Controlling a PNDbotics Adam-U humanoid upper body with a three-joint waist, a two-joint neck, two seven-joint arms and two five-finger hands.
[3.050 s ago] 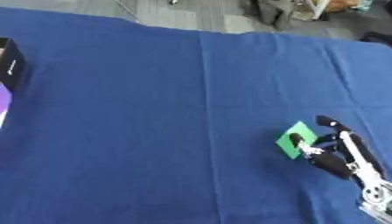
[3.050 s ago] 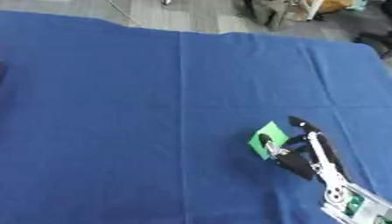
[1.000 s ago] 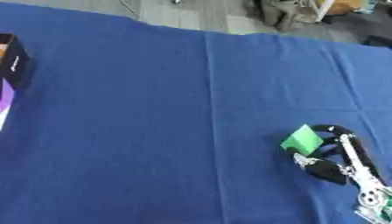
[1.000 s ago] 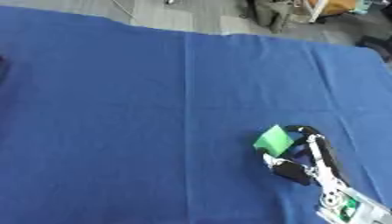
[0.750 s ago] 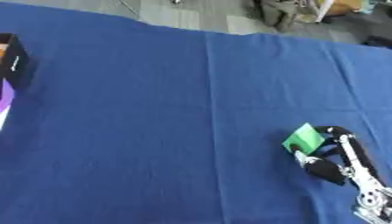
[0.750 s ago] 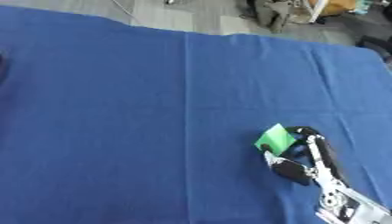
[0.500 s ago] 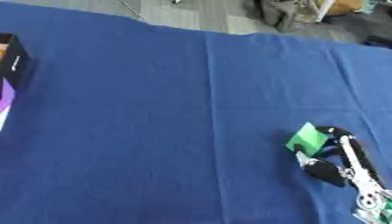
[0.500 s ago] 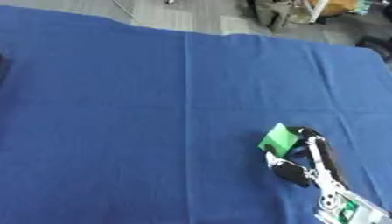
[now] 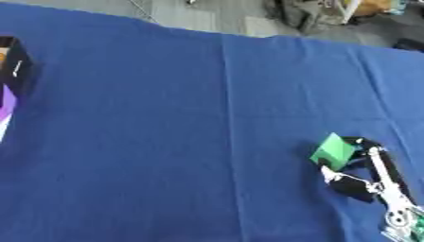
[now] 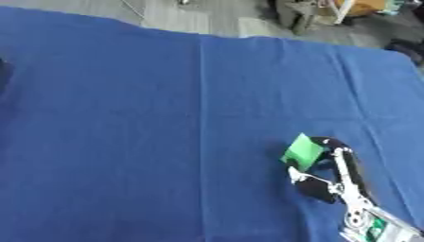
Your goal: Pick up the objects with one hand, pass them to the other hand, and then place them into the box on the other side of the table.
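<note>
A wide table covered in a dark blue cloth (image 9: pixel 165 118) fills almost the whole scene, seen from above and slightly askew, with a faint crease running down the cloth near its middle. At the lower right, the robot's right hand (image 9: pixel 357 176) reaches in from the bottom right corner on a thin black and silver arm. Its fingers and thumb curl around a small green block (image 9: pixel 334 150), pinching it between them; the block is tilted, one corner pointing up and away from the robot. Whether the block rests on the cloth or is raised just above it cannot be told from either view. The block is on the right side of the table, well apart from everything else. In the left eye view only, a box (image 9: pixel 12 85) shows at the far left edge of the table: a dark, black wall at the top with purple and white surfaces below it, cut off by the picture's border. The right eye view does not take in the box; its left edge shows just blue cloth with a dark shadow. That view shows more of the right arm, including a patch of green near the wrist at the bottom right corner. Beyond the far edge of the table lies grey floor (image 10: pixel 215 19) with dark, blurred objects on it. The left hand appears in neither view.
</note>
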